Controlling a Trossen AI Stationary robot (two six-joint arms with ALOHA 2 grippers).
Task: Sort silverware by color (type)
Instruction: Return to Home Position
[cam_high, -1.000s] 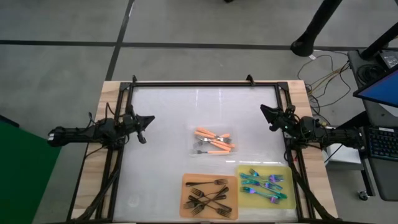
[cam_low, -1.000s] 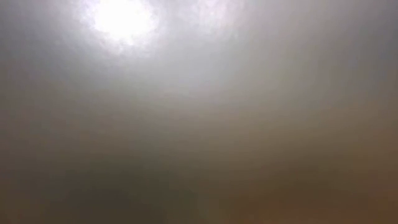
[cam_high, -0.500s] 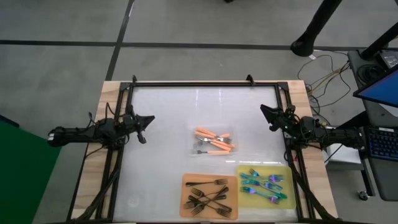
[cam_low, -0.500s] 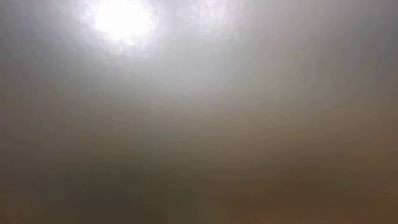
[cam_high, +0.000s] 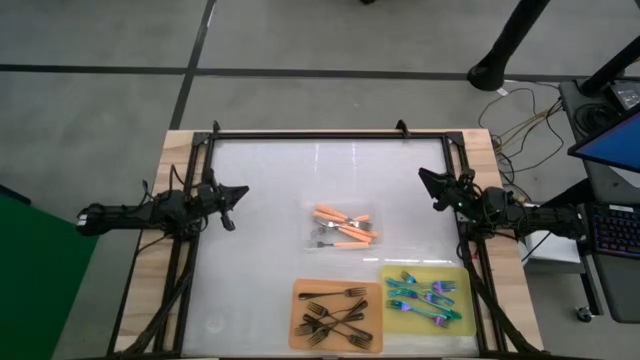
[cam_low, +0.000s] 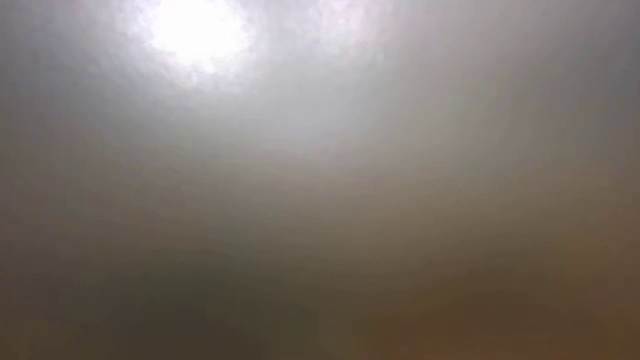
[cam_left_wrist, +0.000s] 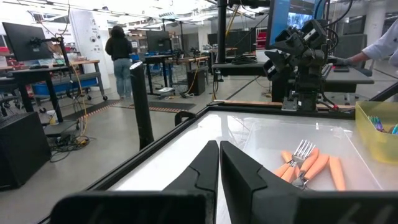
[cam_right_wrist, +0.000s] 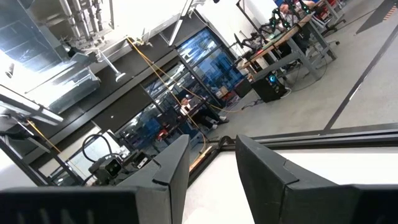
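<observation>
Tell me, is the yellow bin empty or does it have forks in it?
Not empty. From above, the yellow bin holds several iridescent blue-teal forks lying piled inside it.

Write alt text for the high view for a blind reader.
Forks lie sorted on a white table: orange-handled forks in a clear tray at centre, black forks in an orange bin and iridescent forks in a yellow bin nearer the picture's bottom. The left gripper and right gripper sit at opposite sides, empty.

Grey concrete floor (cam_high: 300, 40) surrounds the table (cam_high: 290, 180); workbenches (cam_left_wrist: 84, 62) and a monitor (cam_left_wrist: 25, 40) stand beyond.
</observation>
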